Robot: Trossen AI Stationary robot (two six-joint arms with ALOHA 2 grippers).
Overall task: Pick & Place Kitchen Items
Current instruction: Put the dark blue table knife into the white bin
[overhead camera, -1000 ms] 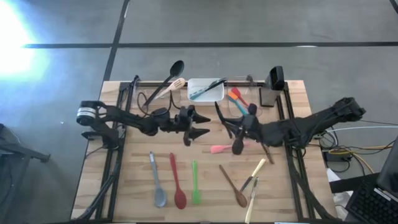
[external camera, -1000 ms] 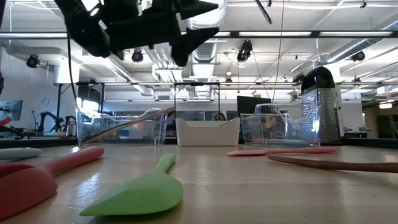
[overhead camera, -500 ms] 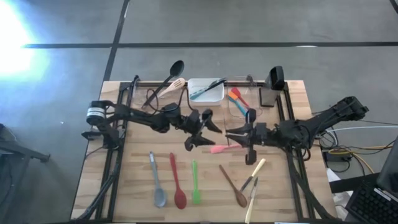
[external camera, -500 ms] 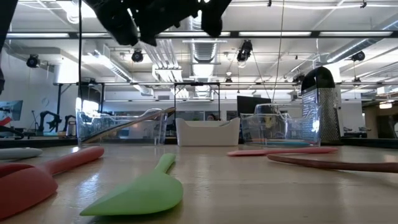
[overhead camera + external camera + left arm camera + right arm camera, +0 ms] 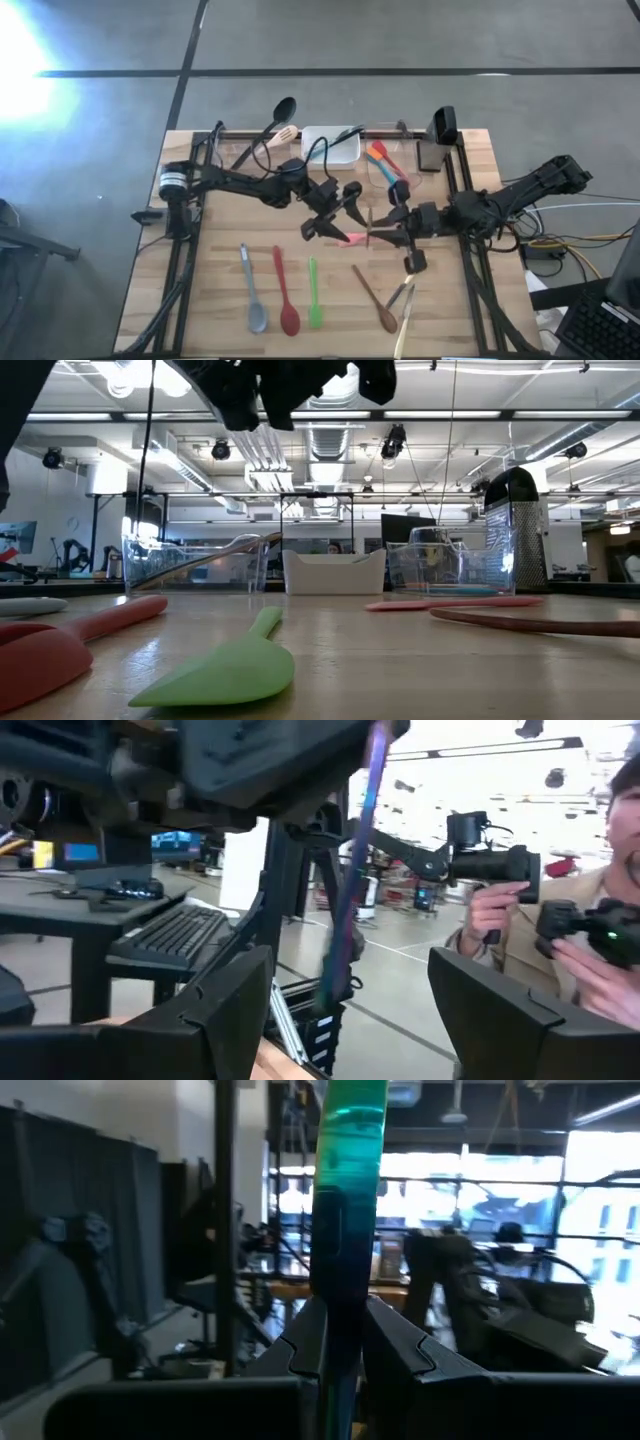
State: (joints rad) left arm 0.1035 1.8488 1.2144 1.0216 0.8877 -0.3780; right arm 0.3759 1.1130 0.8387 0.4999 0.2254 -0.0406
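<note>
Fingers of right end effector (image 5: 340,1345) pinch a teal utensil (image 5: 345,1190).

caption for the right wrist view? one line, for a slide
Right gripper shut on a teal utensil, held upright.

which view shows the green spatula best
The low view: the green spatula fills the foreground, blade toward the camera. The high view shows it whole but small, beside the red spoon. Neither wrist view shows it.

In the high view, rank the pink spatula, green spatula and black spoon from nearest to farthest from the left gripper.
From the left gripper:
1. Pink spatula, just beneath it, mid-table.
2. Green spatula, near the front edge.
3. Black spoon, at the back-left.
</note>
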